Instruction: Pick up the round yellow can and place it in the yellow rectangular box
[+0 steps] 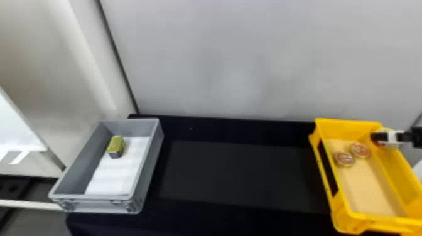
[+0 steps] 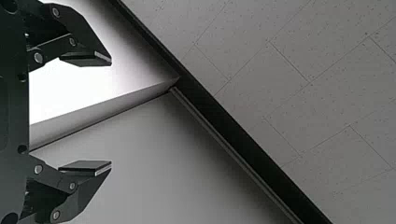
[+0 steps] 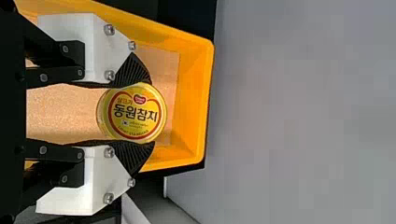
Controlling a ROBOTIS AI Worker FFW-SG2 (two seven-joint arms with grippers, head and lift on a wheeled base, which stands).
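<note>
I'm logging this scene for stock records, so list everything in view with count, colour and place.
Round can: 1, yellow, between right fingers
Round cans: 2, reddish tops, inside yellow box
Yellow box: 1, yellow, table's right
Box-shaped item: 1, gold and dark grey, inside grey box
Liner: 1, white, grey box's floor
Grey box: 1, grey, table's left
Table: 1, black, beneath both
Wall: grey, behind
Left gripper: 1, black, raised
Right gripper: 1, black and white, at yellow box
</note>
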